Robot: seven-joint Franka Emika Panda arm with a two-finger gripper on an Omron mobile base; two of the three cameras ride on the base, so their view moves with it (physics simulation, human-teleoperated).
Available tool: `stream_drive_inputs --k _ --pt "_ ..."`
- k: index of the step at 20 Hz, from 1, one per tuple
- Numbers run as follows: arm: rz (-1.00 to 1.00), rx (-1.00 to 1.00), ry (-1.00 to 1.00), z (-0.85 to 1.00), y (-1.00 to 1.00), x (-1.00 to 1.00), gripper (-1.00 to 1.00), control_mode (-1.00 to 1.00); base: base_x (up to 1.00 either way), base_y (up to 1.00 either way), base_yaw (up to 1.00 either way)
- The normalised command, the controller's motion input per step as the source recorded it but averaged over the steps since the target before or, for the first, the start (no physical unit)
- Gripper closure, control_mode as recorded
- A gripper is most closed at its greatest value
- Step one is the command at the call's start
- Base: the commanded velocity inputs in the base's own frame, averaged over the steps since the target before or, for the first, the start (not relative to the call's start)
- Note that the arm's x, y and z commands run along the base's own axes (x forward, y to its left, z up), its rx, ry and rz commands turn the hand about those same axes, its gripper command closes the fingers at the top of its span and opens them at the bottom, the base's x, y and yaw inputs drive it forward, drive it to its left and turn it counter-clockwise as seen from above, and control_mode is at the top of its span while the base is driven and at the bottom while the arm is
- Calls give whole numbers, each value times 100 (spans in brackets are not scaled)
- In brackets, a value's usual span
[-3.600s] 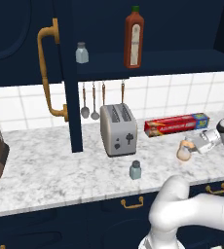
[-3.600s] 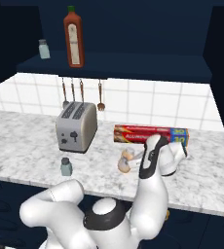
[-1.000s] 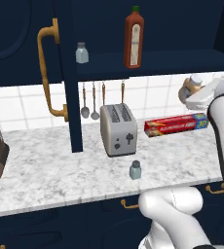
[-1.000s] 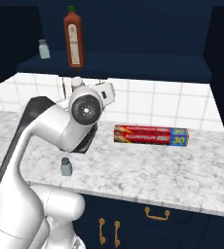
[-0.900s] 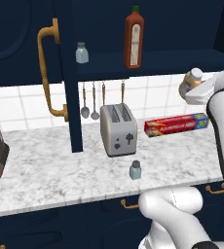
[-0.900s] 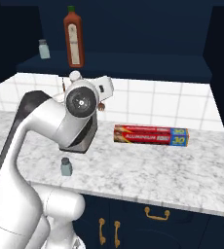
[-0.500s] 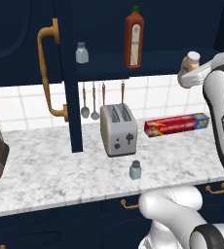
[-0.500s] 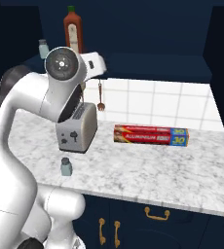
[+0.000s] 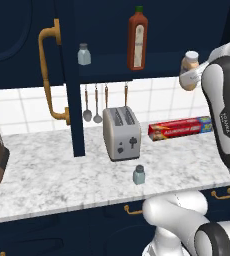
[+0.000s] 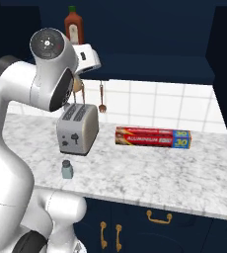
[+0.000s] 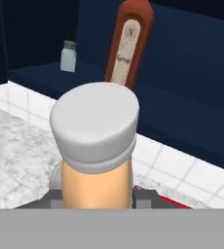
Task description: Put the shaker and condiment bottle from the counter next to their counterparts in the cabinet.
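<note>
Lifted off the counter (image 9: 62,175) since a few seconds back, condiment bottle (image 9: 189,70) now rides at cabinet (image 9: 152,62) shelf height, right of the tall sauce bottle (image 9: 137,37), jaws clamped low on its body; likely light, rigid, slick-sided, so grip mid-body.

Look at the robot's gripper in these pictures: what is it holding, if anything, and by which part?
The gripper holds the condiment bottle, the small tan-orange one with a white cap. It grips the lower body; the cap stands free above the fingers.
</note>
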Motion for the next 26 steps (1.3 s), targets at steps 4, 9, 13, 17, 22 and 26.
stream_drive_inputs --k 4,9,13,17,22,26 --pt "-10 0 0 0 0 17 100 -100 0 0 0" --pt "-6 7 -2 -2 -15 4 100 -100 0 0 0" --pt "-3 14 0 6 -33 16 100 -100 0 0 0" --pt "-7 1 0 0 -2 52 100 -100 0 0 0" --pt "-9 0 0 1 0 61 100 -100 0 0 0" --pt "-4 2 0 6 -1 52 100 -100 0 0 0"
